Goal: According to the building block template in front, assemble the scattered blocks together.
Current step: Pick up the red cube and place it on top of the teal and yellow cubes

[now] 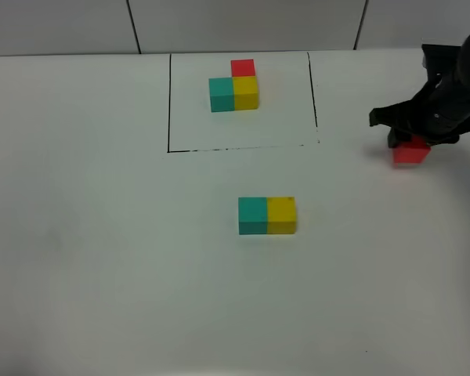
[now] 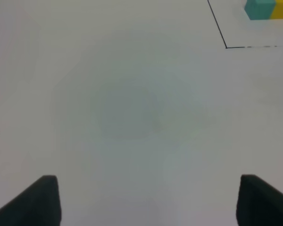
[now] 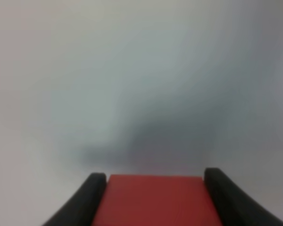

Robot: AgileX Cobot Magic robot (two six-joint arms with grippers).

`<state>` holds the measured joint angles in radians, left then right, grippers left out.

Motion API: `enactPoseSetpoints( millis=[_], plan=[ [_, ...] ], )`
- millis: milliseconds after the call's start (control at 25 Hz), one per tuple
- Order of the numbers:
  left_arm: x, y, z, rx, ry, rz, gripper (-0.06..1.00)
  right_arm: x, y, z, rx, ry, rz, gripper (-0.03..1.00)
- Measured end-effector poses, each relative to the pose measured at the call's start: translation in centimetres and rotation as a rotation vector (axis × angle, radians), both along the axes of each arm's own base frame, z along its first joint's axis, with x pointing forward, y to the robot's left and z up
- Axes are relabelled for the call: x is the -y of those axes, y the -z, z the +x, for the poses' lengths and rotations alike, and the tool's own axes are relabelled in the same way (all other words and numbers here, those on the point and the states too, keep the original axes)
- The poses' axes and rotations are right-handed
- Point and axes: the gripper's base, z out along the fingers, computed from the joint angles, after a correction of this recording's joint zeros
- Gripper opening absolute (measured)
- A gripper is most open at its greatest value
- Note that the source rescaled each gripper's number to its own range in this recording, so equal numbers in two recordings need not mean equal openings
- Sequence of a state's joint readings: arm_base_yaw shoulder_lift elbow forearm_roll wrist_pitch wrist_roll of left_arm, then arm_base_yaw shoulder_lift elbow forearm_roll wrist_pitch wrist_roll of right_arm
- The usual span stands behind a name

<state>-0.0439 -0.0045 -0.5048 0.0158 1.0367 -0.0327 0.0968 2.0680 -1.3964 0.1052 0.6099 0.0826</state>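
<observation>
The building block template (image 1: 235, 88) is a teal, yellow and red L-shaped cluster inside a black drawn rectangle (image 1: 169, 102) at the back. The loose teal cube (image 1: 252, 215) and yellow cube (image 1: 281, 215) sit side by side, touching, at the table's middle. My right gripper (image 1: 411, 142) at the right is shut on the red cube (image 1: 411, 152). In the right wrist view the red cube (image 3: 153, 200) sits between both fingers (image 3: 87, 197). My left gripper (image 2: 146, 202) is open and empty over bare table. It is out of the high view.
The left wrist view shows a corner of the black outline (image 2: 225, 46) and the template's teal cube (image 2: 259, 9) and yellow cube (image 2: 282, 9) far ahead. The white table (image 1: 102, 235) meets a panelled wall at the back.
</observation>
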Motion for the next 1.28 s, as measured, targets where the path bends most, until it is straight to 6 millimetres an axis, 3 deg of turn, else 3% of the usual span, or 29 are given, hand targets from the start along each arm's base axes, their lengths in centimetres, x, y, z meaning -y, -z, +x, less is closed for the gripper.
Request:
enactPoseSetpoints(
  millis=[280,560,800,1280],
  plan=[
    [0.0,0.0,0.0,0.0,0.0,0.0,0.8,-8.6,-1.1,-1.2,0.034,-0.088,-0.05,0.02],
    [0.0,0.0,0.0,0.0,0.0,0.0,0.8,-14.7,-2.8,-2.0,0.068,-0.087,-0.037,0.02],
    [0.0,0.0,0.0,0.0,0.0,0.0,0.8,-17.5,-1.1,-2.8,0.01,-0.122,-0.047,0.02],
    [0.0,0.0,0.0,0.0,0.0,0.0,0.8,-18.4,2.3,-3.0,-0.071,-0.096,-0.013,0.02]
  ],
)
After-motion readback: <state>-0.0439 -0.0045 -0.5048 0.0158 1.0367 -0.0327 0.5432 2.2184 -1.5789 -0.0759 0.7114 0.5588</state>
